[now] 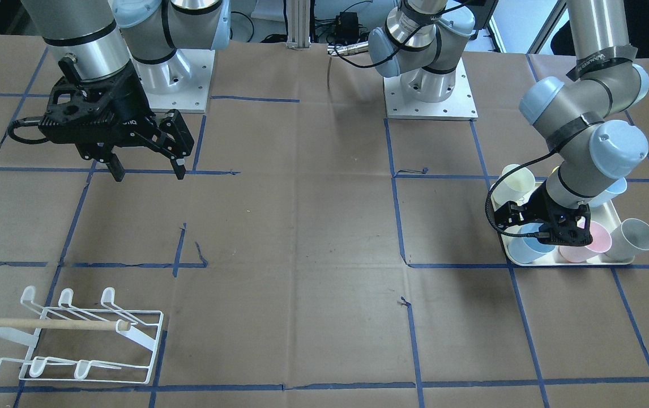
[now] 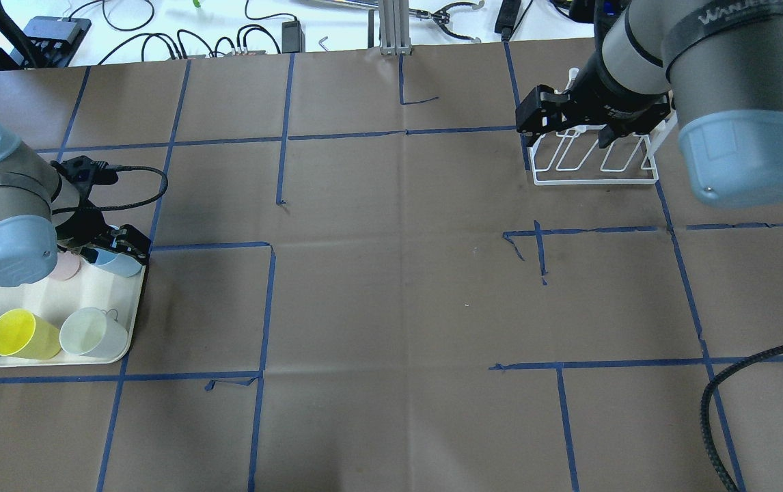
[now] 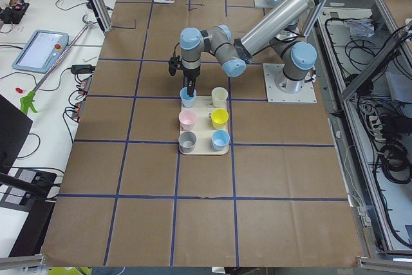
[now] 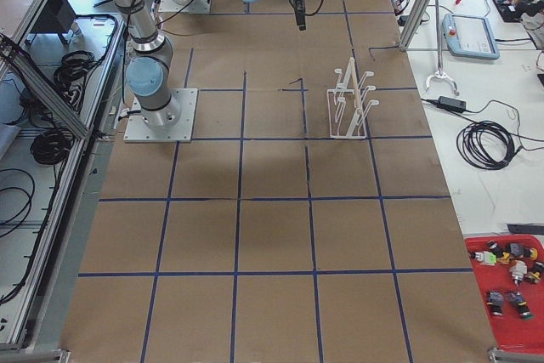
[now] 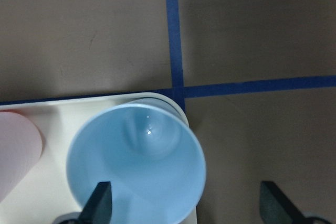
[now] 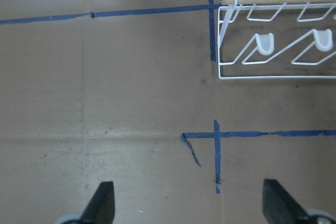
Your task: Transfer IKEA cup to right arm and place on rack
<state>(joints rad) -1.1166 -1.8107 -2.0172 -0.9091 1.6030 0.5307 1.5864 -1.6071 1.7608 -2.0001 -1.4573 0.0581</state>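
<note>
On the paper-covered table (image 1: 302,226), the left pincer (image 5: 184,195), open and empty, is to be lowered astride the wall of the blue cup (image 5: 136,166), then closed.

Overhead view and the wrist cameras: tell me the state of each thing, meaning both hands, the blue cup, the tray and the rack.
Left hand: open, above the blue cup, one finger over its mouth, the other just beyond its wall.
Blue cup: upright at the tray's corner, not yet gripped.
Tray: flat on the table, holding six cups.
Right hand: open, empty, above the table.
Rack: standing on the table, no cup on its prongs.
</note>
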